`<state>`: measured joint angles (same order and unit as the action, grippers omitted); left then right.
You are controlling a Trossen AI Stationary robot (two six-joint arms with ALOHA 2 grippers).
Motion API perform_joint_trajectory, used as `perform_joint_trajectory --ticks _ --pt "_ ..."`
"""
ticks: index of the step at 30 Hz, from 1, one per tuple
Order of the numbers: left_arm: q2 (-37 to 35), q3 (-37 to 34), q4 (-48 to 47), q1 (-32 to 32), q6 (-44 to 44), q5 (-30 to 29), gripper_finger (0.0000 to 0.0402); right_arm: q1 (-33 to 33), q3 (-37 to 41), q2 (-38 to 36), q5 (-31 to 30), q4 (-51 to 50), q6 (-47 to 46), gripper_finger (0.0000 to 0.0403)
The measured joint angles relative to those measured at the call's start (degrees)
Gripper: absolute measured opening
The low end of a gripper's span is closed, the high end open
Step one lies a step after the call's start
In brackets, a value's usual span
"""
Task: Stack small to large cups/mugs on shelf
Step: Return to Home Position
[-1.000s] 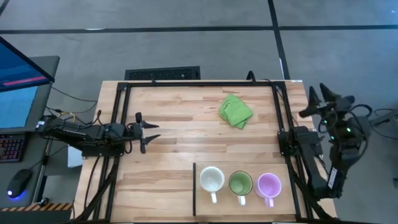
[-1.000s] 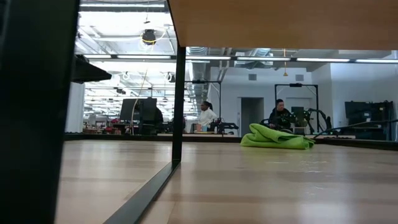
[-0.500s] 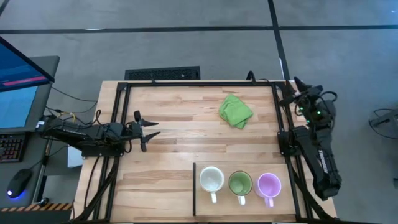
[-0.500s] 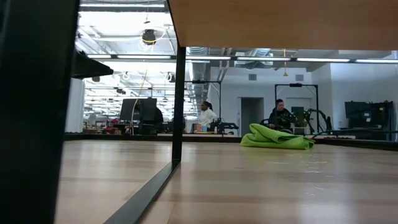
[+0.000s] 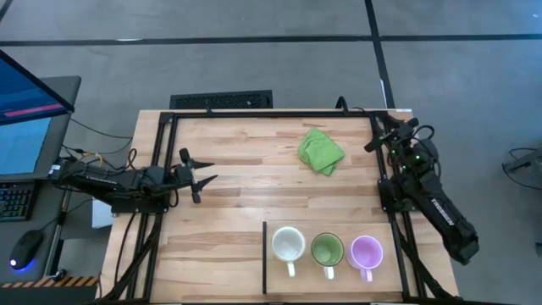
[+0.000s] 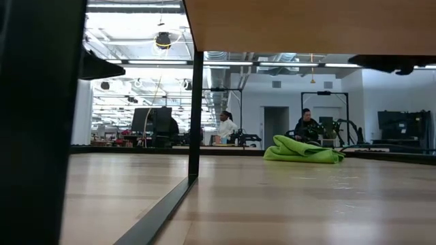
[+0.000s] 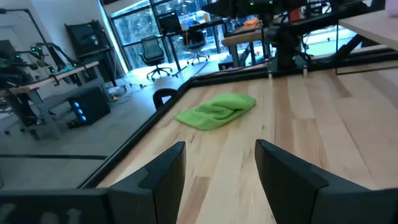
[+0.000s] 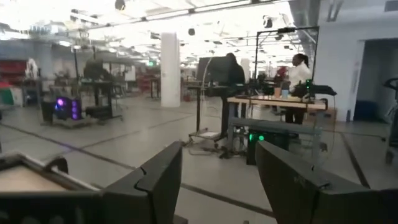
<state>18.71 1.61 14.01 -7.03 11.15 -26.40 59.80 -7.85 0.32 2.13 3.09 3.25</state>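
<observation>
Table with mugs, green cloth

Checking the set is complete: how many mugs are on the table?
3, in a row on the shelf: the white mug nearest the black strip, the green mug in the middle, the light purple mug at the far end. None seems hidden.

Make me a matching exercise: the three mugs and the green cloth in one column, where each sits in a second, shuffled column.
Things: 1 white handled mug; 2 green handled mug; 3 light purple handled mug; 4 crumpled green cloth.
Places: A middle of the mug row; B alone on the light wooden table, apart from the mugs; C row end beside the thin black strip; D row end farthest from that strip.
Pairs: 1-C; 2-A; 3-D; 4-B.
</observation>
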Motion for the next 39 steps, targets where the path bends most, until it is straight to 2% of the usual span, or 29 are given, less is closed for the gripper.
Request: perform_joint_trajectory --ticks 5,8,13,15,18,20,26,32,37,39 --pt "0.01 0.0 -0.03 -0.02 0.12 -2.67 0.0185 -4.77 2.99 -0.02 -5.62 2.27 3.33 0.0225" --pt "0.01 0.0 -0.05 -0.02 0.13 -7.88 0.0185 -6.73 3.01 -0.02 -8.57 2.17 5.94 0.0225" --pt "-0.01 0.0 -0.33 0.37 1.24 -15.92 0.0185 -8.08 2.99 -0.07 -9.72 2.52 7.73 0.0225" --pt "-0.01 0.0 -0.41 1.41 3.4 -12.41 0.0185 -8.01 2.99 -0.07 -9.7 2.46 7.75 0.0225" --pt "0.01 0.0 0.22 4.56 5.29 -0.04 0.0185 -8.03 3.0 -0.07 -9.68 2.4 7.77 0.0225" --pt "-0.01 0.0 0.75 7.89 5.33 5.09 0.0185 -8.02 3.0 -0.07 -9.68 2.17 7.75 0.0225" --pt "0.03 0.0 1.26 20.22 5.43 7.33 0.0185 -8.04 2.99 -0.07 -9.52 0.7 7.4 0.0225" --pt "0.01 0.0 7.28 31.03 5.92 8.65 0.0185 -8.01 2.99 -0.07 -9.51 -2.76 7.34 0.0225" --pt "0.03 0.0 6.61 37.99 3.25 20.09 0.0185 -7.95 2.99 -0.07 -9.66 -2.67 7.8 0.0225" --pt "0.05 0.0 5.95 40.1 2.3 22.67 0.0185 -7.95 2.99 -0.07 -9.67 -2.66 7.78 0.0225"
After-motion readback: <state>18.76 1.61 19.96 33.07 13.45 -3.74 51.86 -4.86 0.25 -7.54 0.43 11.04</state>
